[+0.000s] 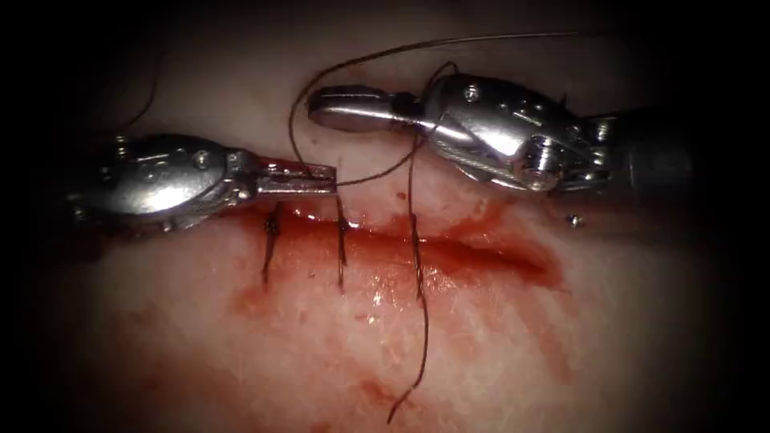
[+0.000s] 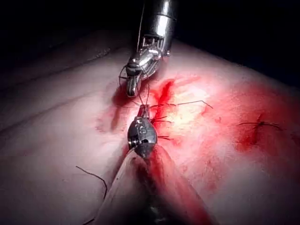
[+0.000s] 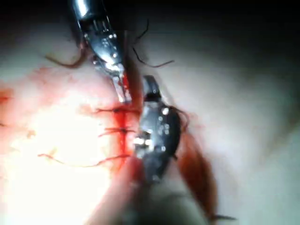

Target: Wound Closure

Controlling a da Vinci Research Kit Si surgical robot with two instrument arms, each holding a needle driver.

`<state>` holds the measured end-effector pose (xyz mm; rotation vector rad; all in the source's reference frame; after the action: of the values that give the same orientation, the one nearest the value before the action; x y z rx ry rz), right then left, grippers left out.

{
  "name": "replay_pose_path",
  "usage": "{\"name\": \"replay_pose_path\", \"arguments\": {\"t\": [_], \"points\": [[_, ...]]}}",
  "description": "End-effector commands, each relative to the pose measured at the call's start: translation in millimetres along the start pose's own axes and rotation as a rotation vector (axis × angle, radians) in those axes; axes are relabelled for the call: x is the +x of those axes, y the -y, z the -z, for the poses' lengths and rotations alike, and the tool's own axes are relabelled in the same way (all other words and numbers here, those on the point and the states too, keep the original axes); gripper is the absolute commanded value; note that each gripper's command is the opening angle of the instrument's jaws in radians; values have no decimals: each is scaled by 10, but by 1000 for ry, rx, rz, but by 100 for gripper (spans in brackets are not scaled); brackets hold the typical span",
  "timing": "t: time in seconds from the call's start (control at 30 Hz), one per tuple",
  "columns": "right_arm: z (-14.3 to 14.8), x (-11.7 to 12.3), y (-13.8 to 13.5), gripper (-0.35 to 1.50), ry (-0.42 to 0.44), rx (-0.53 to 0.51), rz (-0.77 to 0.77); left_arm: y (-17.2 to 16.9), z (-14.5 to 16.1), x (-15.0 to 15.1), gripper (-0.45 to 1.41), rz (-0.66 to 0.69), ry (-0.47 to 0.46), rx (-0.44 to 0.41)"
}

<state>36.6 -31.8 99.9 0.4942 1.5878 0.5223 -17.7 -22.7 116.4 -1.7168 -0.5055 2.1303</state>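
Left tool (image 1: 321,178) pinches the thread (image 1: 417,265) above the cut (image 1: 449,252); right tool (image 1: 353,108) pressed together, thread looped around it. Judged: thread limp, fine and slick, best gripped near the tissue (image 1: 241,353).

The thread (image 1: 417,240) runs off behind the right tool (image 1: 353,108), so its path around the jaws is hard to read. The left tool (image 1: 297,178) pinches that strand. Both shafts sink into darkness at the far left and right.
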Motion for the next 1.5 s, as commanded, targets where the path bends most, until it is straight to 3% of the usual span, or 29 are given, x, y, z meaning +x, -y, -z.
{"name": "replay_pose_path", "arguments": {"t": [0.03, 0.33, 0.4, 0.43, 0.47, 0.53, 0.73, 0.83, 1.0, 1.07, 1.17, 1.4, 1.5], "points": [[-2, -2, 6, -23, -6, 17, -3, 1, -7, -6, -45, -1, -2, -1], [9, -3, 29, -32, 9, 146, -8, 1, -17, -7, -45, 4, -6, 11], [9, -6, 33, -23, 58, 207, 5, -2, -21, -5, -45, 5, -8, 3], [9, -9, 37, -8, 114, 265, 43, -5, -26, -4, -45, 4, -10, -4], [9, -9, 37, -8, 114, 265, 43, -5, -26, -4, -45, 4, -10, -4], [7, -13, 45, 20, 218, 371, 76, -8, -31, -4, -45, 1, -12, -16], [2, -13, 57, 14, 284, 521, 89, -9, -36, -10, -45, -7, -11, -22], [-7, -14, 62, 14, 368, 632, 126, -12, -41, -15, -45, -9, -11, -30], [-11, -14, 65, 27, 462, 731, 185, -13, -41, -15, -45, -10, -12, -34], [-12, -11, 71, 49, 523, 787, 211, -13, -41, -16, -45, -11, -15, -34], [-14, -9, 80, 59, 545, 841, 228, -13, -41, -16, -45, -11, -15, -35], [-19, -14, 110, 62, 638, 966, 302, -12, -38, -17, -45, -13, -6, -41], [-20, -21, 118, 66, 677, 973, 336, -13, -38, -18, -45, -14, -6, -41]]}}
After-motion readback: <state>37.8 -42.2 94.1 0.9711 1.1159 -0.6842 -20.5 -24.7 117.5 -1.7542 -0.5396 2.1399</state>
